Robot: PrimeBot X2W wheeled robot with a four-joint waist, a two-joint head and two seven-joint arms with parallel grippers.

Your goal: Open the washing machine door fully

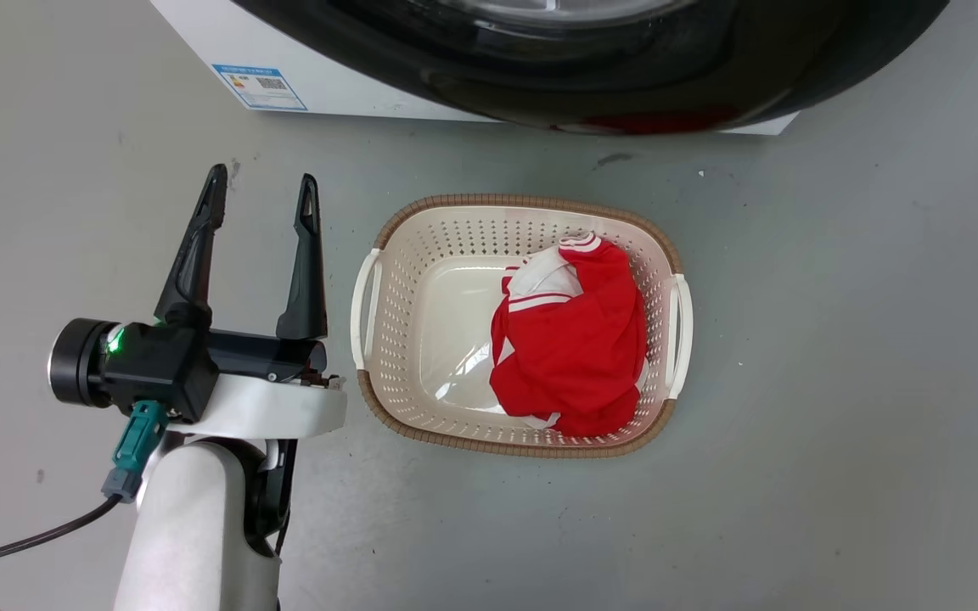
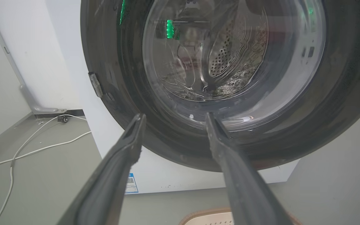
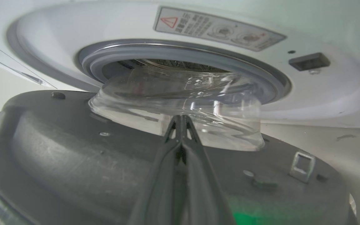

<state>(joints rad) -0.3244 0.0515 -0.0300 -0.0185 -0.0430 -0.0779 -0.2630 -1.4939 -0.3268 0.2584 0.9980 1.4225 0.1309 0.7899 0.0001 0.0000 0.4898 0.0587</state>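
Our left pincer (image 1: 263,180) gapes empty at eight o'clock; the right pincer (image 3: 182,120) is pinched closed behind the door (image 1: 625,85), ajar at twelve. It looks stiff, heavy, slippery; we'd push its rim (image 3: 2,125), sparing the glass (image 3: 136,93).

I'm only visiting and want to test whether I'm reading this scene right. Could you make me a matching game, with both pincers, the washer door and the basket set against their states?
Things:
1. left pincer
2. right pincer
3. washing machine door
4. basket

States:
A. holds a red garment
B. fingers spread apart
C. fingers pressed together
D. ajar, inner side showing

Pairs: 1-B, 2-C, 3-D, 4-A
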